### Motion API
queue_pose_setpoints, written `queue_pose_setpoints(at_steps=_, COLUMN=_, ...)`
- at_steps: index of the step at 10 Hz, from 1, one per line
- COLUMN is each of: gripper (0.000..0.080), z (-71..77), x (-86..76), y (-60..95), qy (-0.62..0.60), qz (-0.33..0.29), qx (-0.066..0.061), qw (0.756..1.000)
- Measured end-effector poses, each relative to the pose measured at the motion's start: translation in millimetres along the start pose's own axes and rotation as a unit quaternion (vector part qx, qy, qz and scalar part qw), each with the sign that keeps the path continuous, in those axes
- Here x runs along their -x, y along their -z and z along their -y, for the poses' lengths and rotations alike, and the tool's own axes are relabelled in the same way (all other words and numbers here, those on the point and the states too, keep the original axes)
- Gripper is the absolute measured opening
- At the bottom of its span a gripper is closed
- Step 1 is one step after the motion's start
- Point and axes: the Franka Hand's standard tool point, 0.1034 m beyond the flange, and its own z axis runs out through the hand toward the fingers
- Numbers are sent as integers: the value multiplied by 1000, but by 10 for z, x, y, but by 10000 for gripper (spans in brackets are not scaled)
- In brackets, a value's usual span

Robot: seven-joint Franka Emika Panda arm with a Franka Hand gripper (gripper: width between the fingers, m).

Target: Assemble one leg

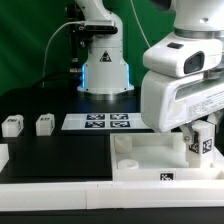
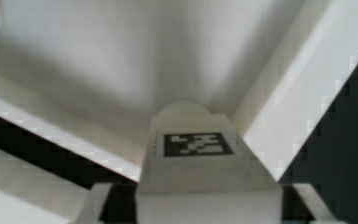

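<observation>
My gripper (image 1: 202,138) is shut on the leg (image 1: 203,145), a small white post with a black-and-white tag. It holds the leg upright over the near right corner of the white tabletop (image 1: 150,160) on the exterior view's right. In the wrist view the leg (image 2: 202,165) fills the space between my fingers (image 2: 123,203), its tag facing the camera, with the tabletop's inner surface (image 2: 105,60) and raised rim behind it. I cannot tell whether the leg's lower end touches the tabletop.
Two more small white legs (image 1: 12,125) (image 1: 44,123) lie on the black mat at the exterior view's left. The marker board (image 1: 97,122) lies behind the tabletop. The arm's base (image 1: 105,70) stands at the back. A white strip (image 1: 50,198) runs along the front edge.
</observation>
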Motion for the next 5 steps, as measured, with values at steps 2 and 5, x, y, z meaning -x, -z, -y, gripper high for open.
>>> queue_pose_setpoints(at_steps=2, gripper=292, z=9, x=-5, y=0, qy=-101, qz=-1, qx=-1, qw=995)
queue_pose_setpoints(at_steps=5, gripper=293, z=28, x=-15, y=-4, qy=-273, qz=-2, qx=0, qw=962)
